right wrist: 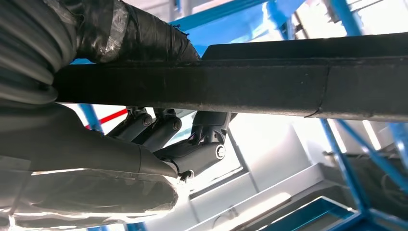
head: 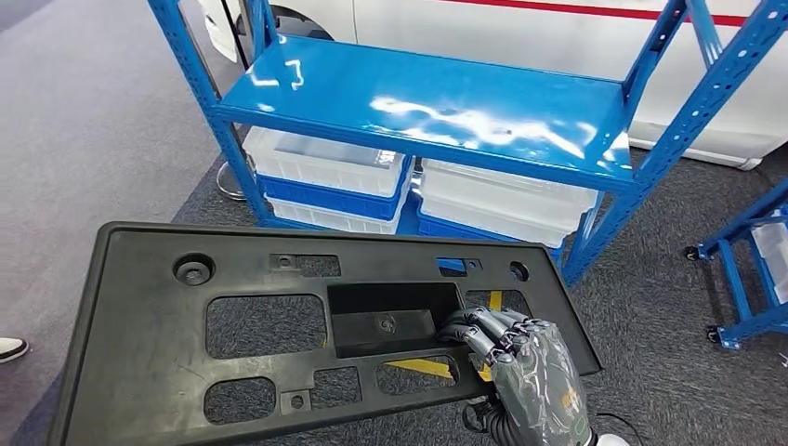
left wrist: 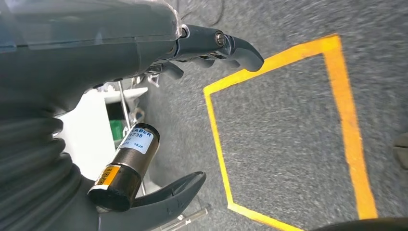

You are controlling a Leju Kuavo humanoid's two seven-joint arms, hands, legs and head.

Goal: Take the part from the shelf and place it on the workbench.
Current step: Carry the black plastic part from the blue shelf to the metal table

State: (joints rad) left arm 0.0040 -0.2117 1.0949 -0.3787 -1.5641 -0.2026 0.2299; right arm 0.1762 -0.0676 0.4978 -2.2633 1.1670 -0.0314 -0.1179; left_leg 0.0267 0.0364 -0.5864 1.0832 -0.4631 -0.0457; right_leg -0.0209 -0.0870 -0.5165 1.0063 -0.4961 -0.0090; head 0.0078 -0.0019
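The part is a large flat black plastic panel (head: 149,307) with several cut-outs, held level in front of the blue shelf (head: 437,102), off its top board. My right hand (head: 525,367) grips its near right edge, with fingers hooked through a cut-out. In the right wrist view the panel's edge (right wrist: 269,86) runs across, clamped between that hand's (right wrist: 96,159) thumb and its dark fingers (right wrist: 192,154). My left hand (left wrist: 120,53) hangs over the grey floor, fingers apart and holding nothing.
White and blue bins (head: 325,167) are stacked on the shelf's lower level. A second blue rack on wheels (head: 743,269) stands at the right and a white vehicle (head: 558,37) behind. Yellow floor tape (left wrist: 346,110) marks a box. A person's shoe (head: 11,348) shows at the left.
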